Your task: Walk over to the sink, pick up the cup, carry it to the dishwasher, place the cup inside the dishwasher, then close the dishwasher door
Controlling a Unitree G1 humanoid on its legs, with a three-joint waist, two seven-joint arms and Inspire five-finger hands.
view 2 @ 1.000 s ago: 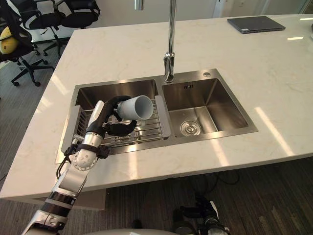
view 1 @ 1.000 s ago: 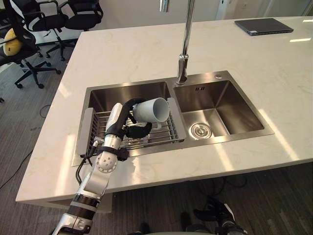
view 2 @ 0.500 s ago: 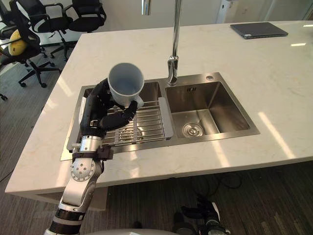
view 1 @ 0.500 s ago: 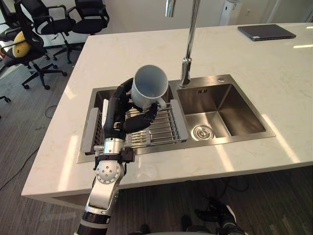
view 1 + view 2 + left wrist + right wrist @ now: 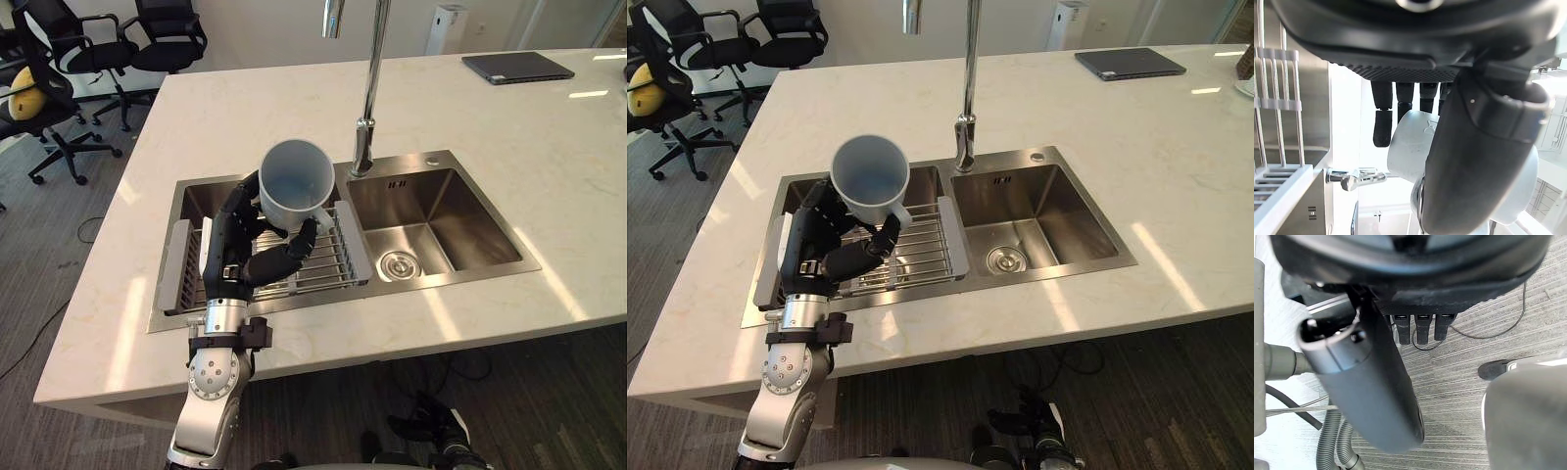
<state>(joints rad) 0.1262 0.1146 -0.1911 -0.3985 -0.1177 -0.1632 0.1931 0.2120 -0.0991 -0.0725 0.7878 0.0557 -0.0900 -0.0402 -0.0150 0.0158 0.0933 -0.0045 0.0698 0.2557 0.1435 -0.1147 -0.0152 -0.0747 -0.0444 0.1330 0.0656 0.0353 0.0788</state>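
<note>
My left hand [image 5: 233,245] is shut on a white cup [image 5: 297,186], fingers behind its wall and thumb across the front. The cup is held up above the left basin of the steel double sink [image 5: 443,280], over the wire rack [image 5: 313,266], with its open mouth tipped up towards me. In the left wrist view the cup [image 5: 1409,143] sits between the thumb and the fingers [image 5: 1382,128]. My right hand [image 5: 1369,387] hangs low over the grey floor, its fingers straight and holding nothing.
A tall tap [image 5: 370,88] rises behind the sink's divider. The pale stone counter [image 5: 549,166] carries a closed laptop [image 5: 517,66] at the far right. Black office chairs [image 5: 59,59] stand on the floor beyond the counter's left end.
My left hand has lifted the cup off the wire rack and turned its mouth upward. The head camera has shifted a little.
</note>
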